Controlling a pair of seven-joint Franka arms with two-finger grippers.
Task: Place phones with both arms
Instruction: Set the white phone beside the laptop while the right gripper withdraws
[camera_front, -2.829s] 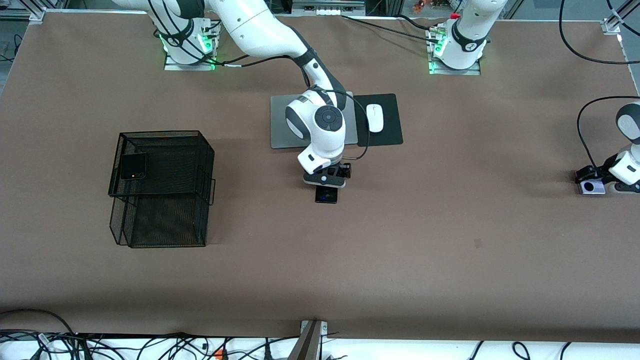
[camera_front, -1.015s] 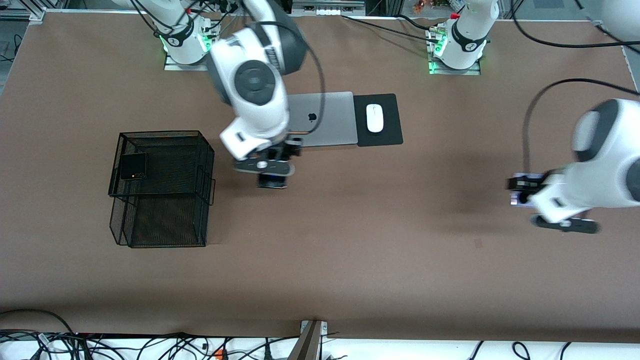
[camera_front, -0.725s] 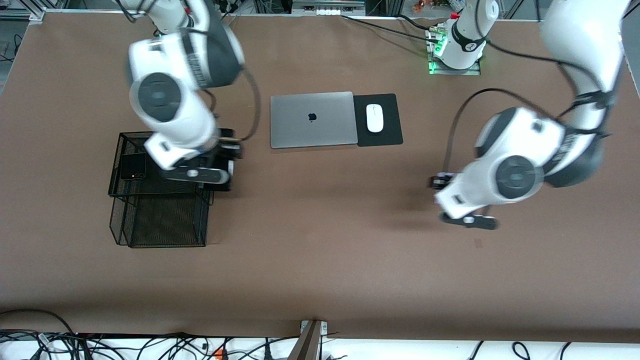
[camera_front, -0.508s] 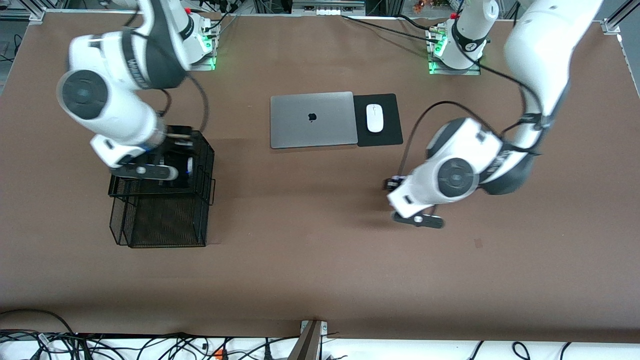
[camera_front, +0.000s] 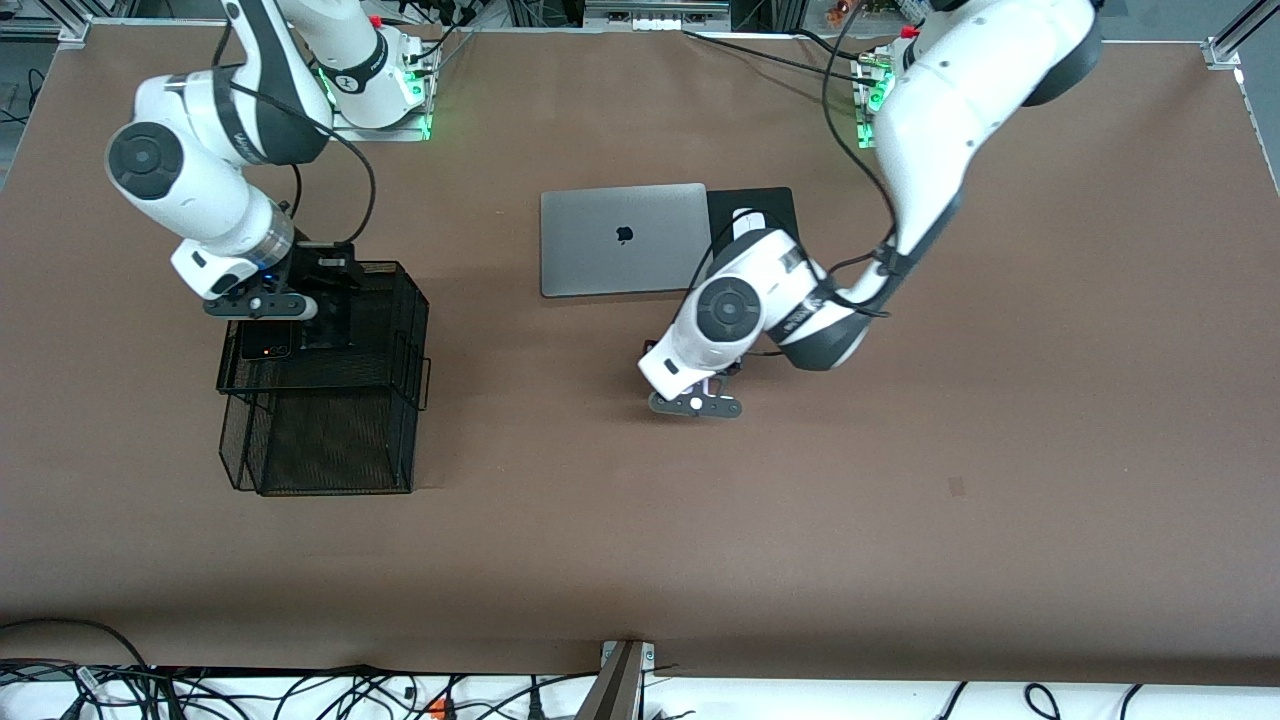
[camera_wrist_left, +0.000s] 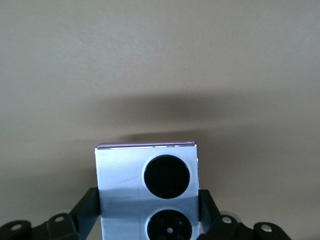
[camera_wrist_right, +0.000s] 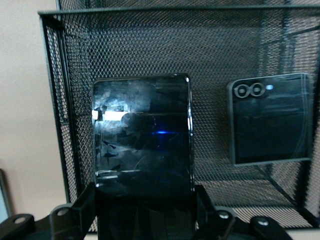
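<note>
1. Glossy, stiff and likely slippery, the lilac phone (camera_wrist_left: 146, 190) is best gripped by its side edges; the left gripper (camera_front: 695, 403) has its fingers (camera_wrist_left: 85, 207) clamped on it, low over bare counter (camera_front: 640, 540).
2. Right gripper (camera_front: 262, 305), over the mesh basket (camera_front: 320, 375), clamps the slab phone (camera_wrist_right: 142, 150) beside the flip phone (camera_wrist_right: 269, 122) lying inside.

A brown table (camera_front: 900, 560) carries a black mesh basket (camera_front: 330, 440) toward the right arm's end, a closed grey laptop (camera_front: 620, 240) mid-table nearer the bases' edge, with a black mousepad (camera_front: 775, 205) touching its side
</note>
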